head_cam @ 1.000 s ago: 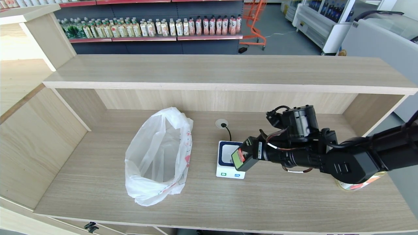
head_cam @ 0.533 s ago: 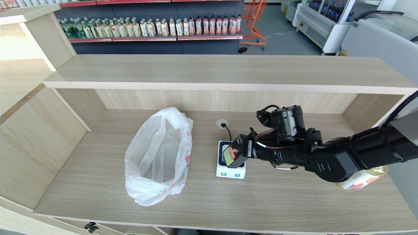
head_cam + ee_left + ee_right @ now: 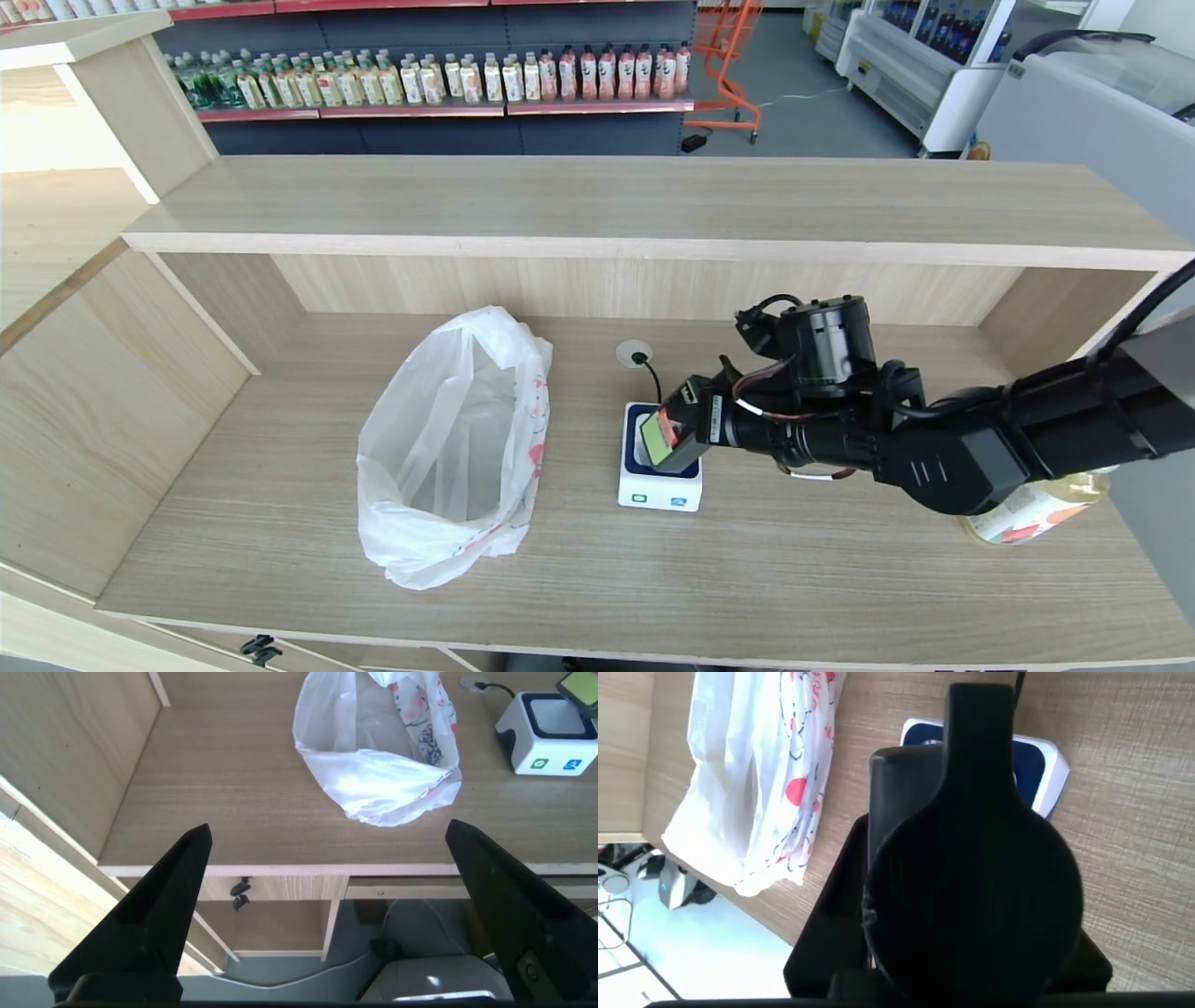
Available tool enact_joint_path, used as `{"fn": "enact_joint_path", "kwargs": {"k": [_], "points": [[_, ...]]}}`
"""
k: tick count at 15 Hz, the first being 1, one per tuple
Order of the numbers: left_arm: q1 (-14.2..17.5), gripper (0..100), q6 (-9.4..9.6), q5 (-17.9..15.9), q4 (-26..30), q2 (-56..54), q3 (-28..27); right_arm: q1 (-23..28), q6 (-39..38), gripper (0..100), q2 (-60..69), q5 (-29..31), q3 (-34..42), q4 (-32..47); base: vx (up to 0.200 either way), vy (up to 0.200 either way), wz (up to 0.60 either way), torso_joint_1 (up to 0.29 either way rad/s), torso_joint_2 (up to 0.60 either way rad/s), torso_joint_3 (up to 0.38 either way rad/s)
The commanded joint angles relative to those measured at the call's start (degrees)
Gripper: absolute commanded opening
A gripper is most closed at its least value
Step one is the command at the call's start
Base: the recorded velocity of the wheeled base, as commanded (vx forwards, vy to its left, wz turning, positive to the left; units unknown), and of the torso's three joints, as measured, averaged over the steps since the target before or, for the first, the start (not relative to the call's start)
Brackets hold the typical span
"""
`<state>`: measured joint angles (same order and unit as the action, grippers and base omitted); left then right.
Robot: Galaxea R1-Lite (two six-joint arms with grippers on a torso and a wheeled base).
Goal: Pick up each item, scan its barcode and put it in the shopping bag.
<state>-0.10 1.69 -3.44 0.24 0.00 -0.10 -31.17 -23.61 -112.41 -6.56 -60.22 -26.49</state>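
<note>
Since a second ago my right gripper has carried the small box leftward. It now hangs tilted right over the scanner, fingers clamped on it. The shopping bag stands open on the counter just left of the scanner. A can sits at the counter's right end, partly hidden by my right arm. My left gripper hangs spread wide above the counter's near edge.
</note>
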Motion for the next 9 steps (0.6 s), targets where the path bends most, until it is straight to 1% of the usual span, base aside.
{"fn": "enact_joint_path", "kwargs": {"k": [1, 2, 4, 5, 6, 7, 9], "points": [[0.0, 100, -0.02, 0.0, 0.0, 0.1, 0.0, 0.8, -1.2, 0, 9.7, -0.1, 1.0, -0.1, 0.000, 0.000, 0.00, 0.000, 0.00, 0.000], [0.0, 100, -0.02, 0.0, 0.0, 0.1, 0.0, 1.0, -0.3, 0, 14.8, -0.1, 1.0, 0.8, 0.000, 0.000, 0.00, 0.000, 0.00, 0.000], [0.0, 100, -0.02, 0.0, 0.0, 0.1, 0.0, 1.4, 8.3, 0, 25.8, 0.3, 2.4, 10.5, 0.000, 0.000, 0.00, 0.000, 0.00, 0.000], [0.0, 100, 0.06, 0.0, 0.0, 0.1, 0.0, 1.9, 12.6, 0, 30.1, 1.3, 5.5, 13.4, 0.000, 0.000, 0.00, 0.000, 0.00, 0.000], [0.0, 100, 0.06, 0.0, 0.0, 0.1, 0.0, 4.1, 18.3, 0, 33.9, 2.9, 10.7, 13.5, 0.000, 0.000, 0.00, 0.000, 0.00, 0.000], [0.0, 100, -0.02, 0.0, 0.0, 0.1, 0.0, 6.0, 22.2, 0, 36.8, 3.1, 15.0, 13.3, 0.000, 0.000, 0.00, 0.000, 0.00, 0.000], [0.0, 100, -0.02, 0.0, 0.0, 0.1, 0.0, 8.3, 23.1, 0, 42.3, 3.4, 20.2, 13.1, 0.000, 0.000, 0.00, 0.000, 0.00, 0.000]]}}
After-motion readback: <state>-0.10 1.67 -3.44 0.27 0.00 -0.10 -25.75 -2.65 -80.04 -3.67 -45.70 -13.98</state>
